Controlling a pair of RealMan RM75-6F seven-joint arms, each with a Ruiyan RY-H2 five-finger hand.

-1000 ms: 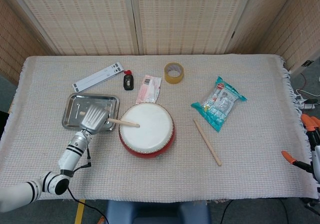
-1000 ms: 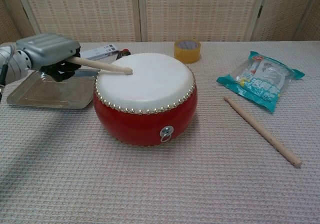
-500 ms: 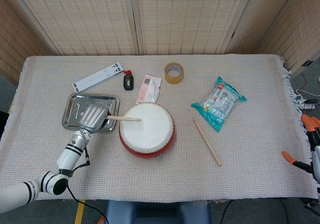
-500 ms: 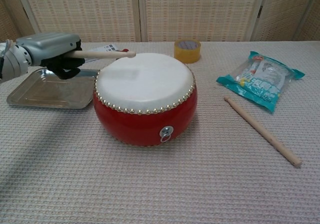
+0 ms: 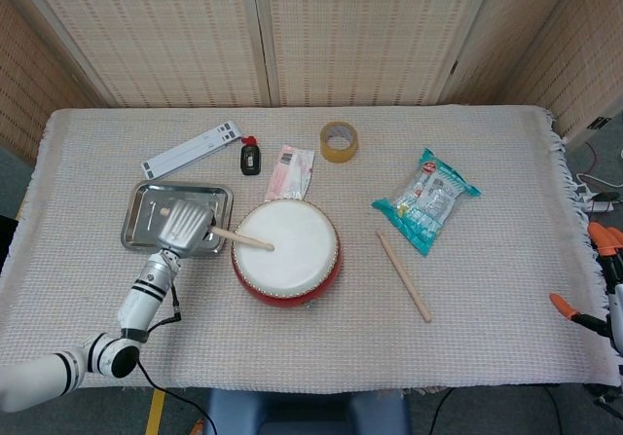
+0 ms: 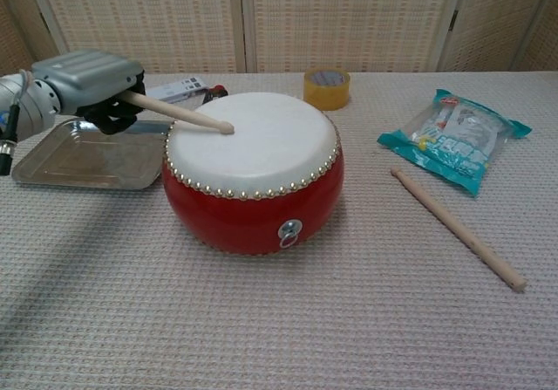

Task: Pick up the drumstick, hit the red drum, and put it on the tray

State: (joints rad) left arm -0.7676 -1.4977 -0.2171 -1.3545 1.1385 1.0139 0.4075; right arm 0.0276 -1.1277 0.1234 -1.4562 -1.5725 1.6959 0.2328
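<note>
My left hand point(image 5: 183, 224) point(image 6: 87, 80) hovers over the right part of the metal tray point(image 5: 146, 204) point(image 6: 61, 154) and grips a wooden drumstick point(image 5: 243, 239) point(image 6: 183, 115). The stick slants down to the right, and its tip touches the white skin of the red drum point(image 5: 286, 252) point(image 6: 255, 172) near the left side. A second drumstick point(image 5: 403, 275) point(image 6: 457, 228) lies loose on the cloth to the right of the drum. My right hand is out of sight in the chest view.
Behind the drum lie a tape roll point(image 5: 339, 141) point(image 6: 327, 87), a pink packet point(image 5: 290, 172), a small dark bottle point(image 5: 250, 155) and a white strip point(image 5: 191, 149). A teal snack bag point(image 5: 426, 199) point(image 6: 453, 140) sits at the right. The orange fingers of my right hand show at the far right edge.
The drumstick was on the skin a second ago, rose clear half a second ago, and has come back down with its tip on the drum skin.
</note>
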